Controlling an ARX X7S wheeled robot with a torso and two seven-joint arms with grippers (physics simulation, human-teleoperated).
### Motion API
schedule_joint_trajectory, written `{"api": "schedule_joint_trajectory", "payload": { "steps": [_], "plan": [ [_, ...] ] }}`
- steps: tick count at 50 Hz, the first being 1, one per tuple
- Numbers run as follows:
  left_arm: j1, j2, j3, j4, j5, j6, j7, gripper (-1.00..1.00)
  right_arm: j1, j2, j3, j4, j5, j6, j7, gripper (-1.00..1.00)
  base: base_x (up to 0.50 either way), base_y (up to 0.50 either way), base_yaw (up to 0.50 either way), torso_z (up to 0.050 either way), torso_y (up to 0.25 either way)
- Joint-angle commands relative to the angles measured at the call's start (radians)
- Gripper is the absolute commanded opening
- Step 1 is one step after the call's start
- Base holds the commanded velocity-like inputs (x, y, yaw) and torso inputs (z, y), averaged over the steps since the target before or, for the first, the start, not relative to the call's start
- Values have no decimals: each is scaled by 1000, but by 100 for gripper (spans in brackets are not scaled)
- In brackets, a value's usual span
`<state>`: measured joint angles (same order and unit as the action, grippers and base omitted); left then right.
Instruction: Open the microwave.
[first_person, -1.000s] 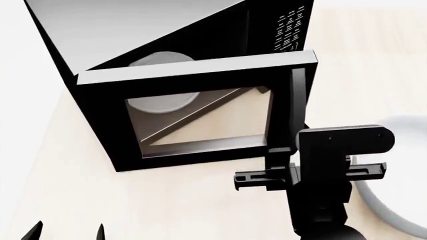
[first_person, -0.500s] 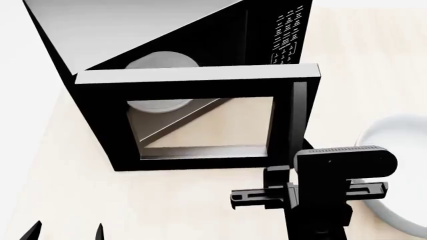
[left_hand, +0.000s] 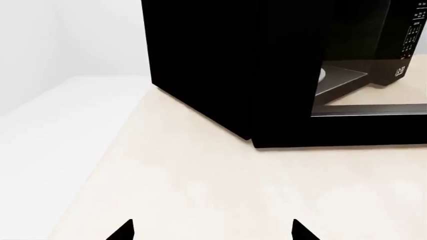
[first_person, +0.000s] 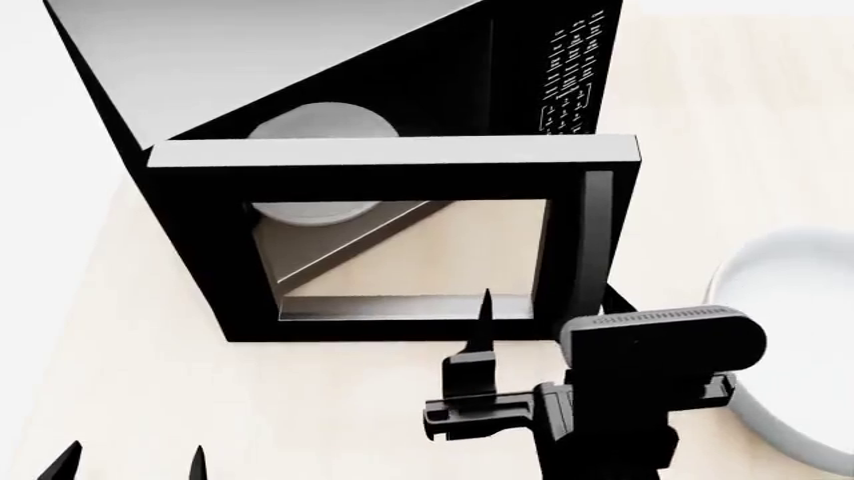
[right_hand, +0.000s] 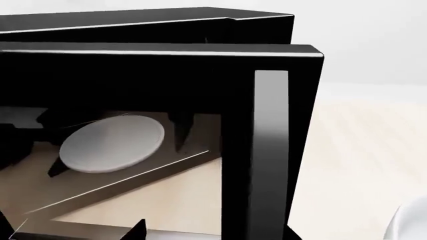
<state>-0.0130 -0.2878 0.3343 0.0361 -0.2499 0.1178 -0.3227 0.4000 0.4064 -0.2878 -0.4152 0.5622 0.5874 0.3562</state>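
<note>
The black microwave (first_person: 294, 60) with a grey top stands on the pale counter (first_person: 147, 400). Its glass door (first_person: 387, 170) is swung out and faces me. The white turntable plate (first_person: 327, 125) shows inside, and the keypad (first_person: 574, 70) is on the right. The vertical handle (first_person: 597, 240) runs down the door's right side. My right gripper (first_person: 534, 340) is open just in front of the door's lower right, and the handle (right_hand: 270, 140) lies in line between its spread fingertips (right_hand: 137, 229). My left gripper (first_person: 131, 465) is open and empty, low at the front left, and the microwave's dark side (left_hand: 200, 65) is ahead of it.
A large white bowl (first_person: 787, 330) sits on the counter right of the door, close to my right arm; its rim shows in the right wrist view (right_hand: 408, 225). The counter's left edge (left_hand: 87, 165) borders a white surface.
The door has swung further out and now squarely faces me. My right gripper has pulled back toward me and leftward, off the handle. The left gripper has not moved.
</note>
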Motion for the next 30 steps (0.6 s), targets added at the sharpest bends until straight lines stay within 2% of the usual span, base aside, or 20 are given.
{"api": "schedule_joint_trajectory", "payload": {
  "steps": [1,30],
  "plan": [
    [1,-1,6,-12,-18,-8,1,100,15,-19,-24,-38,82,-56,-60,100,0,0,0,0,0],
    [-3,-6,14,-14,-24,-6,-5,100,-14,38,70,-41,111,-87,-41,100,0,0,0,0,1]
  ]
}}
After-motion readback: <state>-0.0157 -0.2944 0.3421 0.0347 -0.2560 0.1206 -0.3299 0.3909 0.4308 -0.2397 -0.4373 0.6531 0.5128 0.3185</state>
